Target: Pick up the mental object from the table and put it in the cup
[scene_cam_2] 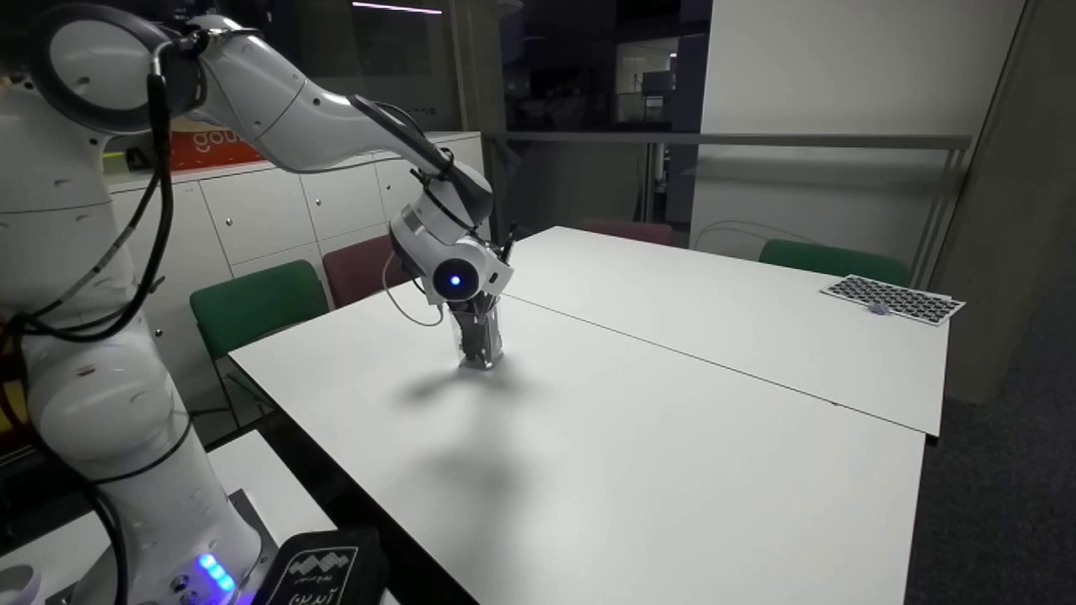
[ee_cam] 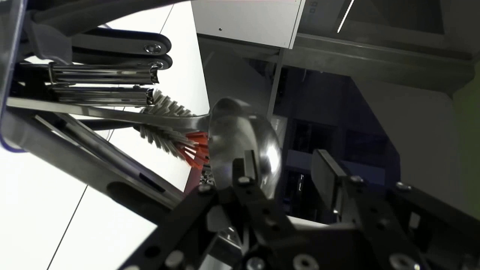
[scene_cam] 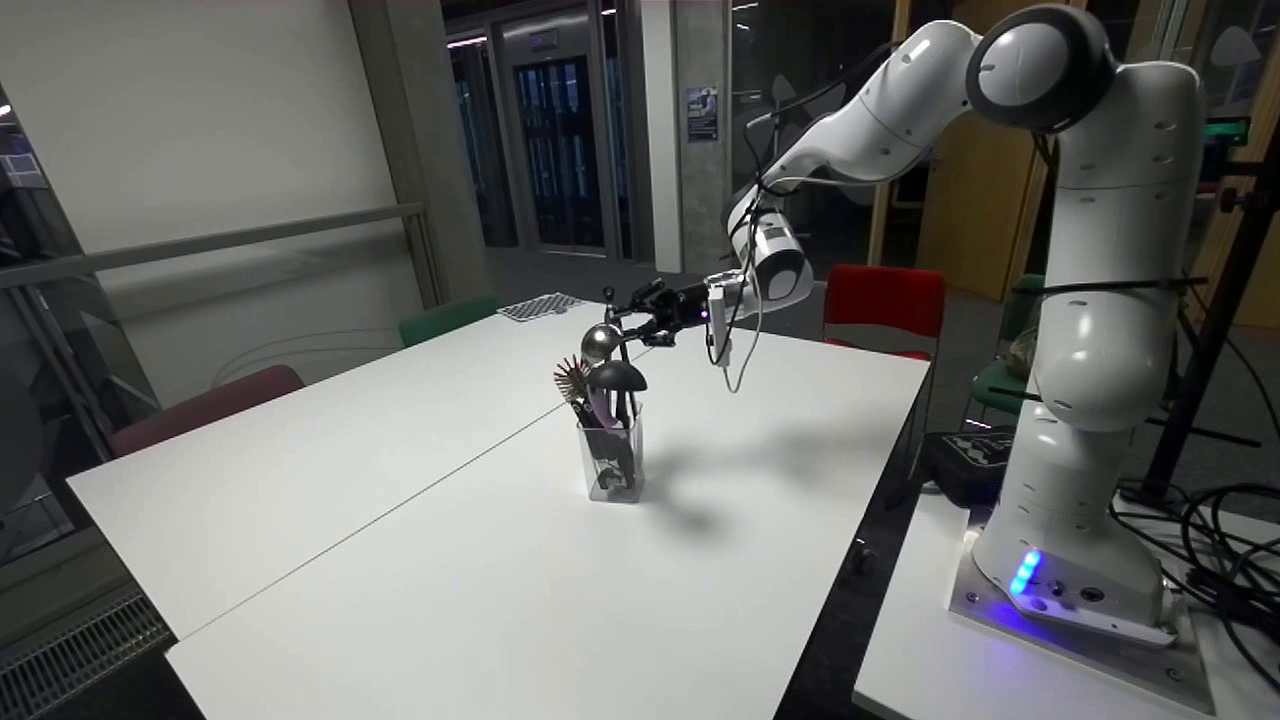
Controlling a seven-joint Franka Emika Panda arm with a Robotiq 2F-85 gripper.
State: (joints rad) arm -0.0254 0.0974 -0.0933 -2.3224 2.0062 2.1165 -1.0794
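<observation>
White table (scene_cam: 500, 600) under an arched arm (scene_cam: 880, 120), near-horizontal gripper (ee_cam: 285, 164) agape close to utensils (scene_cam: 617, 377) in the cup (scene_cam: 614, 494).

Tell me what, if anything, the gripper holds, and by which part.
Nothing: the gripper is open, its jaws standing apart without gripping anything.

Red chair (scene_cam: 885, 300), patterned board (scene_cam_2: 904, 299)

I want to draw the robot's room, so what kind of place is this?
Probably a meeting room in an office or lab, though I can't be sure. It has a big white table, chairs along its sides, and white cabinets by a wall.
</observation>
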